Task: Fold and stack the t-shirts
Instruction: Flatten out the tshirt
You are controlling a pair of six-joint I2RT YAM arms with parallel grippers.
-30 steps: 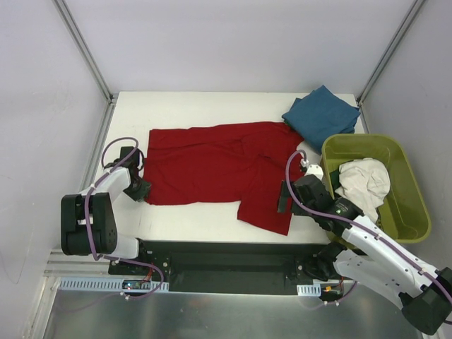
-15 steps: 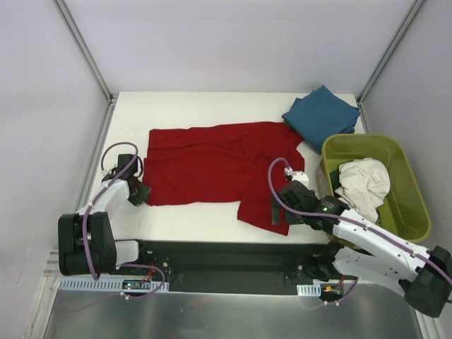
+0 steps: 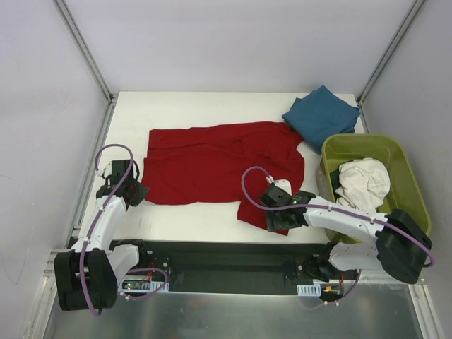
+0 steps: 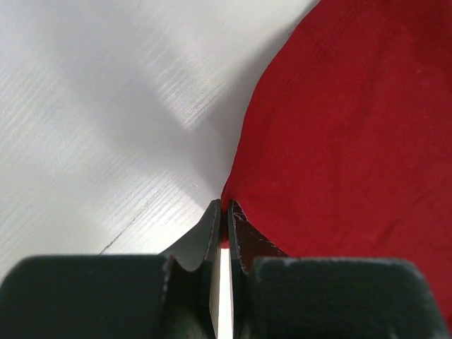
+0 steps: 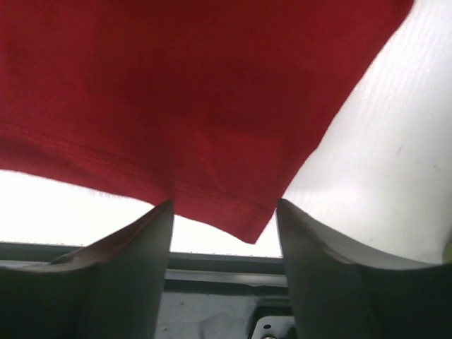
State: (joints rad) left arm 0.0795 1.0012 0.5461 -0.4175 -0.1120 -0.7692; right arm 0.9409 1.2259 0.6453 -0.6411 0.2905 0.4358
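On the white table (image 3: 198, 113) the red t-shirt (image 3: 212, 159) lies spread out flat, with the left gripper (image 4: 226, 210) pinched tight on its near left corner and the right gripper (image 5: 223, 206) low over the near right corner, its jaws apart either side of the hem. At the far right the teal t-shirt (image 3: 321, 116) sits folded, just beyond the olive tub (image 3: 407, 205) where the white t-shirt (image 3: 364, 182) lies crumpled

Bare surface (image 3: 198, 109) runs along the far edge and along the near edge left of centre. The spread red shirt (image 3: 219, 162) covers the middle. On the right, a folded blue shirt (image 3: 321, 116) and a green tub (image 3: 417, 205) stand in the way.
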